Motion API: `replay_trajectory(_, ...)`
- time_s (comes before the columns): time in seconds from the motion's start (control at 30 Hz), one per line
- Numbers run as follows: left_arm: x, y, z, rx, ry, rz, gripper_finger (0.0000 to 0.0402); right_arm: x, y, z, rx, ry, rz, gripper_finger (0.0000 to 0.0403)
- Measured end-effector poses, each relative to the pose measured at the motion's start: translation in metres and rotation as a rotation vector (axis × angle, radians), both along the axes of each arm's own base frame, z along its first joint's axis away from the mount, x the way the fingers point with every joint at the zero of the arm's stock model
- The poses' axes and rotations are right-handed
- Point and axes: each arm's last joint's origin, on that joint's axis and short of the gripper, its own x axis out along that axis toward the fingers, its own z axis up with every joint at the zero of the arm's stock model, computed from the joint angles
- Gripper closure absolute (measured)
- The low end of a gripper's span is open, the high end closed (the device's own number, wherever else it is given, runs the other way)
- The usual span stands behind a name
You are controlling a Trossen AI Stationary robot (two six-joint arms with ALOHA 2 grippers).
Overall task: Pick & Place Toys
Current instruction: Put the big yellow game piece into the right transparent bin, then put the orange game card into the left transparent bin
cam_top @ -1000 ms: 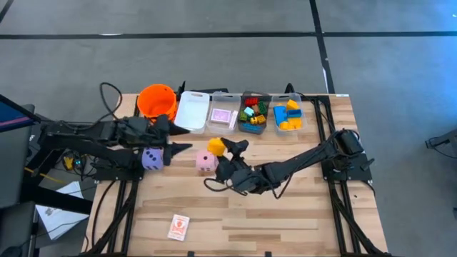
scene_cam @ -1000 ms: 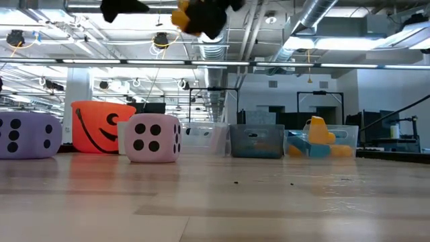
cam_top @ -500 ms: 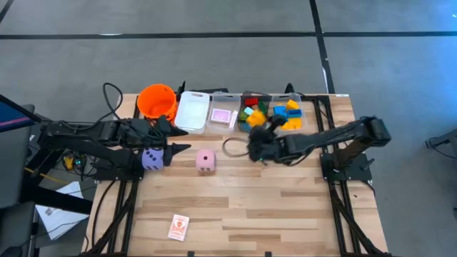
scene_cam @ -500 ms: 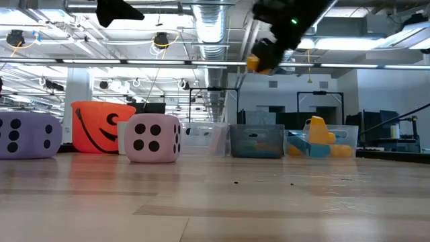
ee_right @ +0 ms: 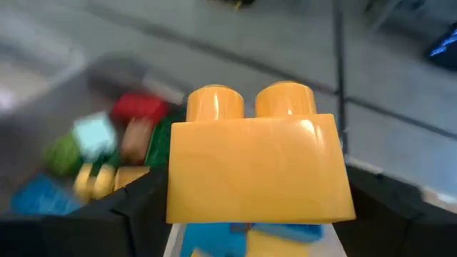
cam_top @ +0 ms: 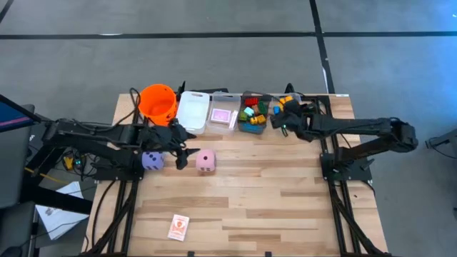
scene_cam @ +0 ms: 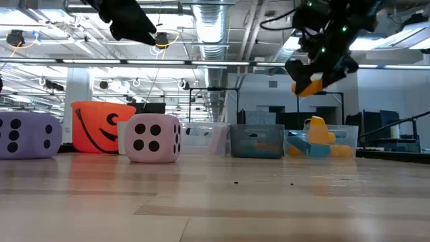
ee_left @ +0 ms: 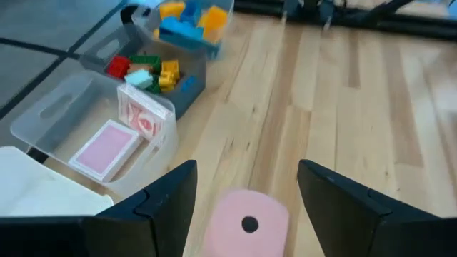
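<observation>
The right gripper (ee_right: 250, 235) holds a yellow brick (ee_right: 258, 165) above a bin (cam_top: 288, 123). The left gripper (ee_left: 246, 189) hangs open over the pink die (ee_left: 248, 224).

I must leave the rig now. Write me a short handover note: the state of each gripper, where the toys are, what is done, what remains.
Right gripper: shut on a yellow brick, hanging above the rightmost bin, not yet released.
Left gripper: fingers open, empty, above the pink die.
Done: small bricks lie in the dark bin, bigger blue and yellow ones in the rightmost bin, pink cards in the clear bin.
Left: drop the yellow brick; pink die, purple die and a card near the front edge remain on the table.
</observation>
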Motion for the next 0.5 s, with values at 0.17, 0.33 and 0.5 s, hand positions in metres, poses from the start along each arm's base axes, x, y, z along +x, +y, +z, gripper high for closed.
replay_trajectory(0.17,0.007,-0.001,-0.011,0.007,0.074,0.0,0.0167,0.001,-0.012,-0.013,0.15,0.063,0.093,0.0082)
replay_trajectory(0.33,0.008,-0.001,-0.013,0.008,0.087,0.001,0.0171,0.0,-0.028,-0.023,0.165,0.114,0.03,0.0035)
replay_trajectory(0.5,0.007,-0.001,-0.012,0.008,0.085,0.001,0.017,-0.003,-0.041,-0.035,0.202,0.167,-0.032,0.0012)
